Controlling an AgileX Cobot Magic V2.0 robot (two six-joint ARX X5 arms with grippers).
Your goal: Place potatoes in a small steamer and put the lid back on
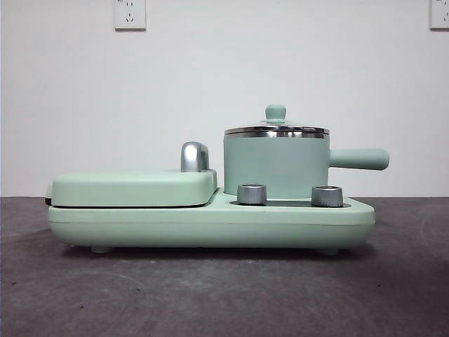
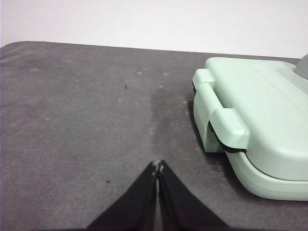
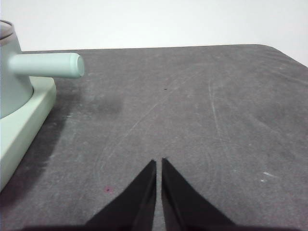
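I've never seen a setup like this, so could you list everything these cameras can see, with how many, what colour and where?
Cooker base: one, mint green, on the table.
Griddle lid: one, mint green, shut, on the base beside the small steamer; chrome handle.
Small steamer: one, mint green, on the base, side handle pointing away from the griddle.
Lid: one, steel-rimmed with mint knob, on the steamer.
Dials: two, silver, on the base's front.
Table: one, dark grey.
Wall sockets: two, white.
Potatoes: none visible.
Left gripper: black, shut, over bare table.
Right gripper: black, almost shut, over bare table.
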